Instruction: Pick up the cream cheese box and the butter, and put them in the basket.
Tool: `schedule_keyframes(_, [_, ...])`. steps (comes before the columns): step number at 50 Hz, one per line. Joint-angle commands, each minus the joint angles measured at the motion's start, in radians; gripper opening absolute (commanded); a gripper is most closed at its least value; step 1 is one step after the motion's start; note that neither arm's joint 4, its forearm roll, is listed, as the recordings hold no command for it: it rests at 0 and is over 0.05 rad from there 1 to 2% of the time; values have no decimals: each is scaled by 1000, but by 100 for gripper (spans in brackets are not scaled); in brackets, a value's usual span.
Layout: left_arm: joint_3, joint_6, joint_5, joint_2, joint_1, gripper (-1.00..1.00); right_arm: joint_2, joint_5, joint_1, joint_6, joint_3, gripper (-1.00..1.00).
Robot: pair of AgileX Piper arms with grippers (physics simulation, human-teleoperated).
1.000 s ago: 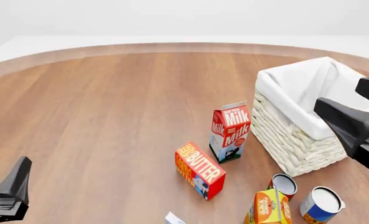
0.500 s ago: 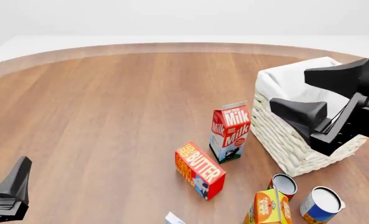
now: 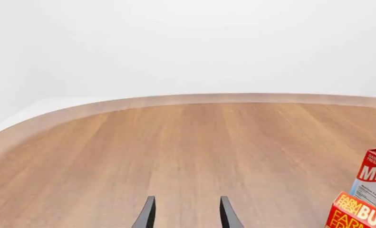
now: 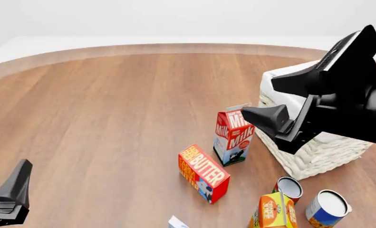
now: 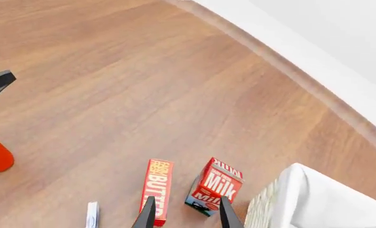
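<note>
The right gripper (image 4: 278, 100) hung high in front of the basket (image 4: 314, 159), fingers spread and empty — reach phase, nothing picked yet. The butter (image 4: 204, 173) lay on the table just beside the milk carton (image 4: 234, 135), long axis running from far-left to near-right in the front view. The cream cheese box (image 4: 178, 222) peeked in at the near edge. Next, I'd judge, descend and square the fingers across the butter's narrow width. The left gripper (image 3: 186, 213) idled, fingers apart.
</note>
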Motion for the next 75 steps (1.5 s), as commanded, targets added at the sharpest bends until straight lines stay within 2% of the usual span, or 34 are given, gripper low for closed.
schedule_keyframes(1, [0, 0, 0, 0, 0, 100, 58, -20, 26, 46, -8, 100])
schedule_keyframes(8, [0, 0, 0, 0, 0, 100, 96, -49, 32, 61, 13, 100])
schedule_keyframes(10, [0, 0, 0, 0, 0, 100, 112, -44, 40, 94, 10, 100])
schedule_keyframes(11, [0, 0, 0, 0, 0, 100, 112, -50, 38, 84, 17, 100])
schedule_keyframes(13, [0, 0, 0, 0, 0, 100, 121, -51, 46, 103, 14, 100])
schedule_keyframes(22, [0, 0, 0, 0, 0, 100, 159, -77, 40, 109, 23, 100])
schedule_keyframes(23, [0, 0, 0, 0, 0, 100, 194, -75, 68, 180, 21, 100])
schedule_keyframes(25, [0, 0, 0, 0, 0, 100, 186, -89, 69, 147, 34, 100])
schedule_keyframes(28, [0, 0, 0, 0, 0, 100, 194, -88, 69, 148, 25, 100])
schedule_keyframes(44, [0, 0, 0, 0, 0, 100, 256, -154, 46, 157, 65, 100])
schedule_keyframes(51, [0, 0, 0, 0, 0, 100, 292, -202, 50, 179, 114, 100])
schedule_keyframes(59, [0, 0, 0, 0, 0, 100, 307, -205, 43, 162, 118, 100])
schedule_keyframes(66, [0, 0, 0, 0, 0, 100, 330, -207, 46, 182, 124, 100])
schedule_keyframes(75, [0, 0, 0, 0, 0, 100, 367, -268, 42, 197, 172, 100])
